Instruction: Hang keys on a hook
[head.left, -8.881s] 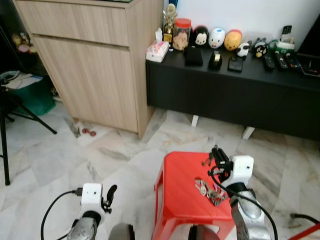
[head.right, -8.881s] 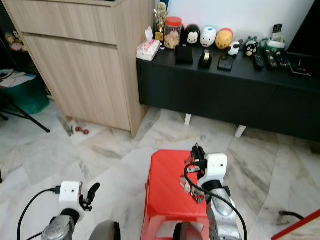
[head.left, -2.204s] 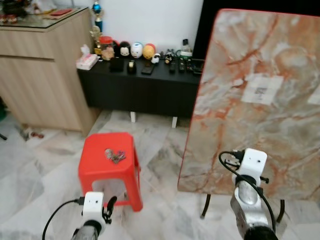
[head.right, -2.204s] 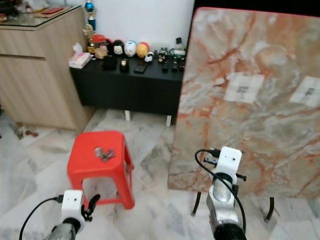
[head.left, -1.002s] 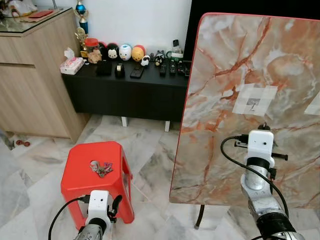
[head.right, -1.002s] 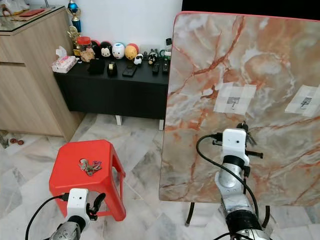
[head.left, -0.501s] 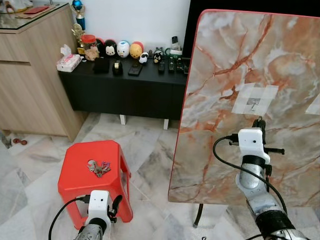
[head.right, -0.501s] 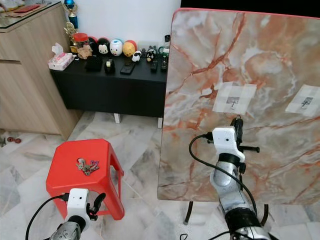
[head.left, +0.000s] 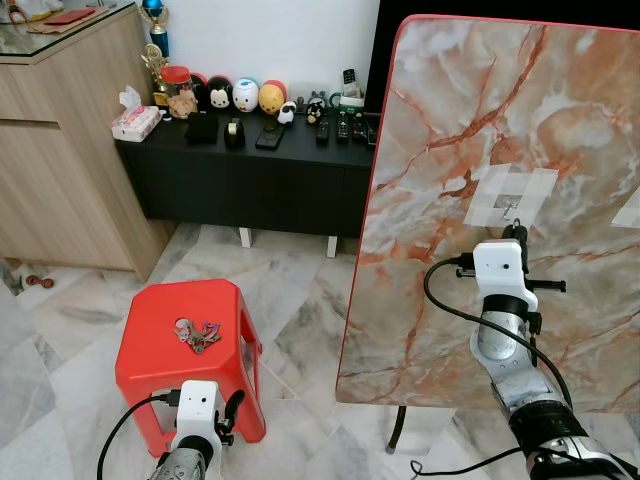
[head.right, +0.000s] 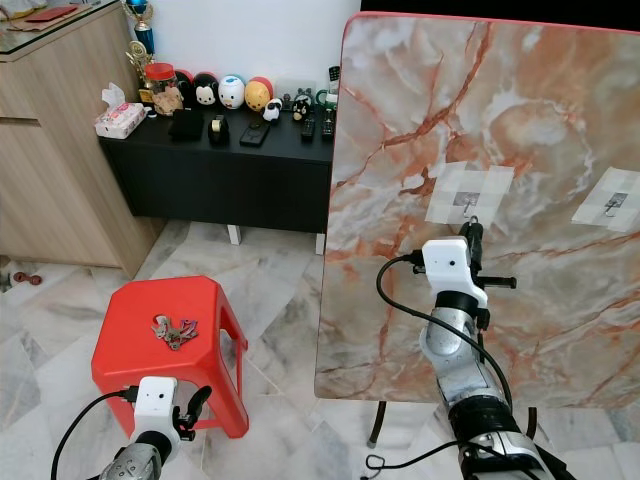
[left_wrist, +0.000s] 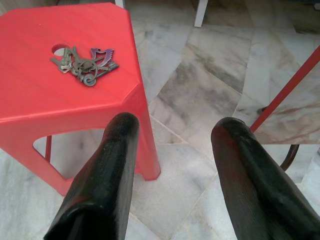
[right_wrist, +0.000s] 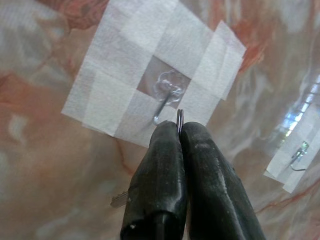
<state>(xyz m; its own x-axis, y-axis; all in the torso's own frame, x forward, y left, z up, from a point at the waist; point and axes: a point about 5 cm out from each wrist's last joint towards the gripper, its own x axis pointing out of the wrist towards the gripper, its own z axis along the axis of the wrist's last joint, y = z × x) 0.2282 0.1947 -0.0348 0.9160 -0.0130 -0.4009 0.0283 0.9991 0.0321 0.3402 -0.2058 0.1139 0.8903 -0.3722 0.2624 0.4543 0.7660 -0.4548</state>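
The right gripper is raised in front of the upright marble board on the right, its two fingers pressed together on a thin key ring. The ring stands on edge just beside the tip of the small wire hook, which is stuck to the board inside a patch of white tape; whether ring and hook touch cannot be told. Part of a key pokes out from behind the fingers. A second taped hook sits further right on the board.

Compared with half a second ago, the right gripper has climbed a little higher and now sits right at the lower edge of the taped patch, where before it was below it. One second ago it was lower still.

The left gripper hangs low at the near left with its fingers spread apart and nothing between them. Beyond it, a bunch of keys lies on the red stool, next to the hole in the seat, as it did in the earlier frames.

On the far side, a black cabinet carries small figurines, with a wooden cupboard to its left.
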